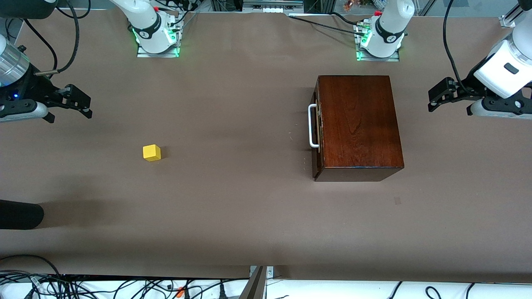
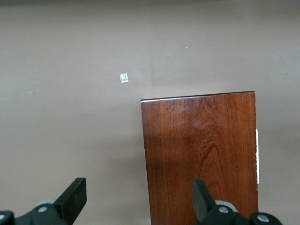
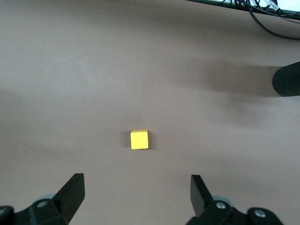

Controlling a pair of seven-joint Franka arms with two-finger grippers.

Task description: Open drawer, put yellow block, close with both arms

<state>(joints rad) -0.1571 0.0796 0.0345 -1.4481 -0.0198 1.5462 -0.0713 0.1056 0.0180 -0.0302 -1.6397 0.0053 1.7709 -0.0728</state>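
Looking down over the brown table (image 1: 249, 216), I saw the wooden box (image 1: 357, 124) standing toward my left arm's end, glossy and dark reddish-brown, its grain running along its length. Its long axis ran from the bases' side toward the front camera. The drawer (image 1: 317, 126) was shut flush in the box, its front facing my right arm's end of the table, and the white U-shaped handle (image 1: 312, 126) stood out from that face, its bar lying along the box's long axis. In my left wrist view the box top (image 2: 199, 154) filled much of the frame, with a sliver of the white handle (image 2: 257, 154) showing at its edge and a small pale mark (image 2: 123, 78) on the table nearby.

The yellow block (image 1: 151, 152) sat on the table toward my right arm's end, well apart from the box and somewhat nearer the front camera than the drawer handle. It was a small bright cube resting flat on one face; in my right wrist view the yellow block (image 3: 139, 139) lay squarely ahead of my fingers.

My right gripper (image 1: 75, 101) hung over the table's edge at its own end, jaws spread wide, holding and touching nothing. My left gripper (image 1: 442, 94) hung over the table beside the box at the other end, jaws likewise spread wide and empty.
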